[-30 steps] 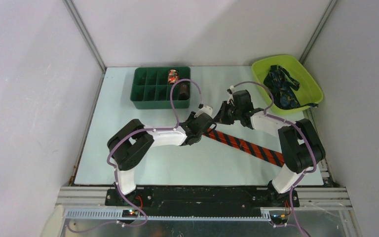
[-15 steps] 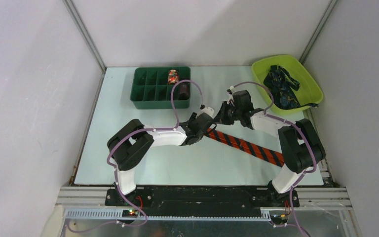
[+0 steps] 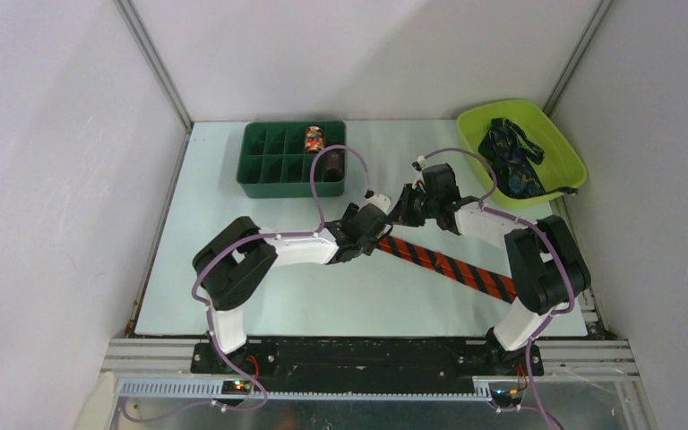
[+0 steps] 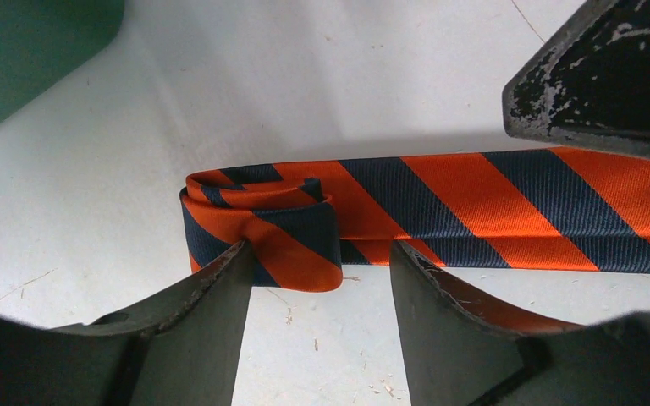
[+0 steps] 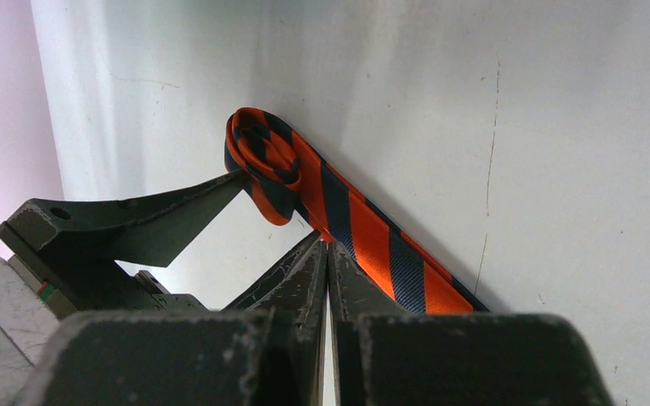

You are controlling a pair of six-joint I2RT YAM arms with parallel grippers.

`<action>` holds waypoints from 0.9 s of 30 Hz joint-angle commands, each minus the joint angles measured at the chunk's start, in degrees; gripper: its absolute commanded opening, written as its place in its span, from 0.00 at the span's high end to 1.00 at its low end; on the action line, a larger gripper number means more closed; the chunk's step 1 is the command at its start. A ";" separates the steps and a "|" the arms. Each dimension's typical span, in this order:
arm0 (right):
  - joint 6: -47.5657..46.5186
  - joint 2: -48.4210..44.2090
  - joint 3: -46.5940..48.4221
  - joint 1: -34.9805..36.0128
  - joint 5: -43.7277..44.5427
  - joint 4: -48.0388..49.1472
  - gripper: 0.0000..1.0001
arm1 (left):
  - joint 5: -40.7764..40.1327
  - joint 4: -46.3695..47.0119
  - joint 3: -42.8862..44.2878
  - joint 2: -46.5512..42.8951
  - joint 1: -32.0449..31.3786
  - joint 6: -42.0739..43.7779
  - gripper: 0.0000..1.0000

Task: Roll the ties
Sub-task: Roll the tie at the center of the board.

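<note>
The left gripper stands parted, its scuffed dark jaws flanking the small coiled end of the twill-ribbed orange-and-navy striped tie. The coil lies at the centre of the pale table, and the flat strip runs toward four o'clock. The right gripper is pressed closed, its tips touching the strip.

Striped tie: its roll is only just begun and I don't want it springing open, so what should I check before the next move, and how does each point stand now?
1. Roll formed at the end of the striped tie: ok, a few turns, resting on the table.
2. Left gripper ready: ok, jaws open, roll right at its fingertips.
3. Right gripper shut: ok, its tips sit at the tie's edge.
4. Right gripper actually pinning the strip down: cannot tell.
5. Unrolled strip straight and flat: ok in the top view.
</note>
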 commanded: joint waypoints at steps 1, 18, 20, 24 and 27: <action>0.01 -2.40 -0.08 -0.18 -0.29 1.57 0.96 | 1.61 0.69 0.10 -2.98 0.14 -1.07 0.36; 0.05 -2.31 -0.04 -0.18 -0.83 3.24 0.96 | 3.27 -0.77 0.99 -9.60 2.06 -1.02 0.30; 0.25 -1.99 0.20 -0.02 -1.06 3.42 0.96 | 3.88 -0.52 0.35 -11.11 2.60 -1.26 0.30; 0.20 -0.39 1.85 1.31 -1.16 2.82 0.96 | 6.73 0.66 -2.15 -15.11 5.50 -3.45 0.30; 0.43 0.83 3.47 2.80 -1.32 2.91 0.97 | 12.08 2.56 -4.51 -18.59 9.22 -6.35 0.30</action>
